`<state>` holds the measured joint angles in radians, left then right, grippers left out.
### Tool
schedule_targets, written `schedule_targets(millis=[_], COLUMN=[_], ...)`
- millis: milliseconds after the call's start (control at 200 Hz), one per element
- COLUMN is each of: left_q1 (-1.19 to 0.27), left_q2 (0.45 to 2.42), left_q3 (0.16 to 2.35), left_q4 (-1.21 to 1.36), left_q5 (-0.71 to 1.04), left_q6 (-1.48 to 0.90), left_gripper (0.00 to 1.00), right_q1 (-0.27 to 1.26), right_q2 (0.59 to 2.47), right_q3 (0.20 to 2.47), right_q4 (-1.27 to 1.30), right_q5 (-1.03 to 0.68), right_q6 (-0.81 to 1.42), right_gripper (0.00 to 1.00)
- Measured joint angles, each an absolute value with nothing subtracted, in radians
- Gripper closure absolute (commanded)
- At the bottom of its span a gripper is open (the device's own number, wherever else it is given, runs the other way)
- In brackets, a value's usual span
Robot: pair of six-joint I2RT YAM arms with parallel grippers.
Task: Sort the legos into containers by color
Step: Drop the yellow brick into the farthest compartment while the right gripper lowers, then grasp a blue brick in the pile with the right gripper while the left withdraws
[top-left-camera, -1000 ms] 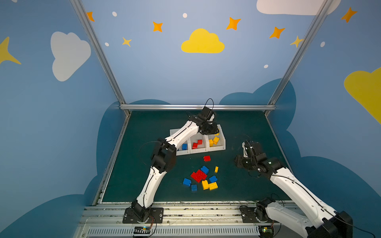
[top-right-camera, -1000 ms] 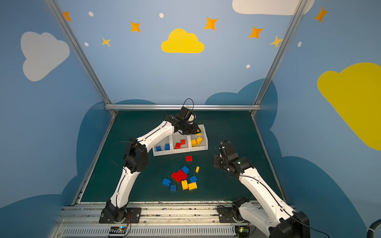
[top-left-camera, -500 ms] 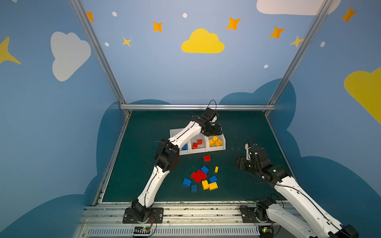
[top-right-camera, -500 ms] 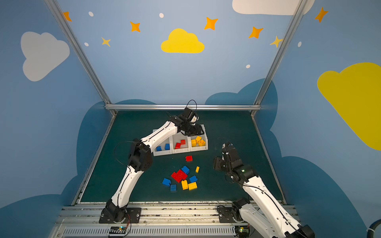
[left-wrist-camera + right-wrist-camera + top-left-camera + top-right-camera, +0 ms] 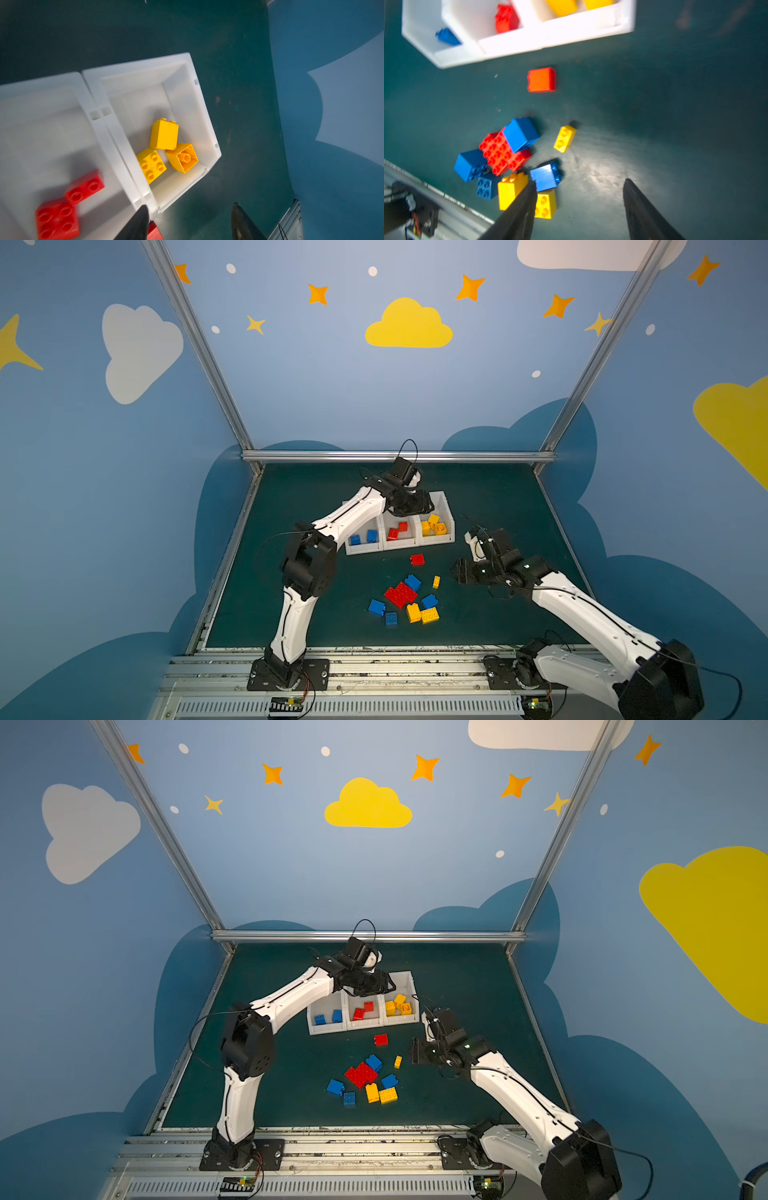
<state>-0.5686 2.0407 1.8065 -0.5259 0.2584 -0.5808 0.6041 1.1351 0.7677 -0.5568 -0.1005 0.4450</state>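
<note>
bins: three white bins in a row toward 12 o'clock on the desk [image 5: 498, 510]. The blue bin [image 5: 363, 548] is at the 9 o'clock end, the red bin [image 5: 400, 544] in the middle, and the yellow bin [image 5: 437, 539] at the 3 o'clock end.
sorted: both top views show two blue bricks [image 5: 354, 539], two red bricks [image 5: 402, 526] and some yellow bricks [image 5: 433, 519], each colour in its own bin.
loose: a lone red brick [image 5: 417, 559] lies just at 6 o'clock of the red bin. A small yellow brick [image 5: 436, 581] is nearer 6 o'clock, beside the pile [image 5: 405, 601] of red, blue and yellow.
left jaws: spread with nothing between them, fingertips [image 5: 138, 222] dark. In the top views they hang over the 12 o'clock side of the red and yellow bins.
right jaws: spread and empty, fingertips [image 5: 519, 214] dark. They are above the desk at 3 o'clock of the pile.
left wrist only: the yellow bin holds three bricks, one with its hollow side [image 5: 184, 158] up. The blue bin is out of frame.
right wrist only: blurred. A blue block [image 5: 521, 134] rests on the red plates [image 5: 500, 153]. Only one brick shows in the blue bin.
top views only: the left arm [image 5: 353, 514] hides the bins' 12 o'clock parts.
</note>
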Motion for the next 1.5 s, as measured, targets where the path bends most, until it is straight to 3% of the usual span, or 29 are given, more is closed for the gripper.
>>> schedule_targets(millis=[390,681,981,1277,1502], left_q1=[-0.393,-0.319,-0.293,-0.281,-0.270], left_q2=[1.645,1.398,1.196,1.086,1.045], left_q3=[1.312,1.024,0.784,0.723,0.683], left_q4=[-0.403,-0.345,-0.321,-0.315,-0.313], left_q5=[0.238,0.199,0.143,0.104,0.088], left_q6=[-0.601,-0.658,-0.733,-0.756,-0.764], left_gripper=[0.34,0.33,0.32,0.31,0.30], right_q1=[0.777,0.834,0.842,0.852,0.852], right_q2=[1.573,1.746,1.814,1.837,1.842], right_q3=[1.124,1.215,1.225,1.244,1.262], right_q4=[-0.668,-0.715,-0.736,-0.731,-0.745], right_q5=[-0.117,-0.123,-0.121,-0.116,-0.097], right_q6=[0.389,0.354,0.335,0.355,0.361], right_gripper=[0.31,0.33,0.45,0.68,0.73])
